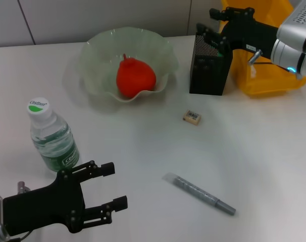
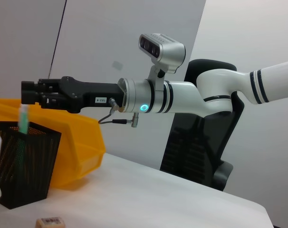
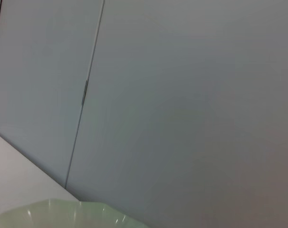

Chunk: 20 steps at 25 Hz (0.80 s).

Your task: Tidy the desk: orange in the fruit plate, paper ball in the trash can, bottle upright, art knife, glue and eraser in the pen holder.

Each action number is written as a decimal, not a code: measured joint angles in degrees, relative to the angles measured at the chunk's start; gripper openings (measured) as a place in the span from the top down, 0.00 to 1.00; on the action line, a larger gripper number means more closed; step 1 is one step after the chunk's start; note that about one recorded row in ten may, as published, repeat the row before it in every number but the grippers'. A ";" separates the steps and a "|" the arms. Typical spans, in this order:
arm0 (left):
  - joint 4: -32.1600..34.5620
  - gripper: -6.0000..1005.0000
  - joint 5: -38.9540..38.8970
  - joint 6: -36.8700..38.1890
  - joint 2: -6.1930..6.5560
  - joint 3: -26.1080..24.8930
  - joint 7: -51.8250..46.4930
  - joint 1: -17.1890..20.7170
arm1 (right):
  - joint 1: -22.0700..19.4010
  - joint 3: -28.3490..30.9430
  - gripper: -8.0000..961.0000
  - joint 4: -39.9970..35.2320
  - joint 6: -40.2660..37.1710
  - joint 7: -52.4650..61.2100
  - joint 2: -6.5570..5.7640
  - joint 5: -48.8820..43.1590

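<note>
My right gripper (image 1: pixel 207 25) hovers over the black mesh pen holder (image 1: pixel 209 65) at the back right. In the left wrist view that gripper (image 2: pixel 25 97) is opening, letting go of a green-and-white glue stick (image 2: pixel 23 118), which hangs upright with its lower end inside the pen holder (image 2: pixel 25 164). The orange (image 1: pixel 135 78) lies in the green fruit plate (image 1: pixel 100 48). A bottle (image 1: pixel 52 136) stands upright at the near left. The eraser (image 1: pixel 192 117) and the grey art knife (image 1: pixel 198 193) lie on the desk. My left gripper (image 1: pixel 117 186) rests open at the near left. The paper ball is out of view.
A yellow trash can (image 1: pixel 266 75) stands just behind and right of the pen holder. The right wrist view shows only the wall and the fruit plate's rim (image 3: pixel 63 211). An office chair (image 2: pixel 201 156) stands beyond the desk.
</note>
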 joint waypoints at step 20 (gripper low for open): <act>0.04 0.21 0.00 0.53 0.37 -0.18 0.54 -0.23 | -11.43 -9.72 0.36 -33.03 -12.71 49.65 0.71 -22.33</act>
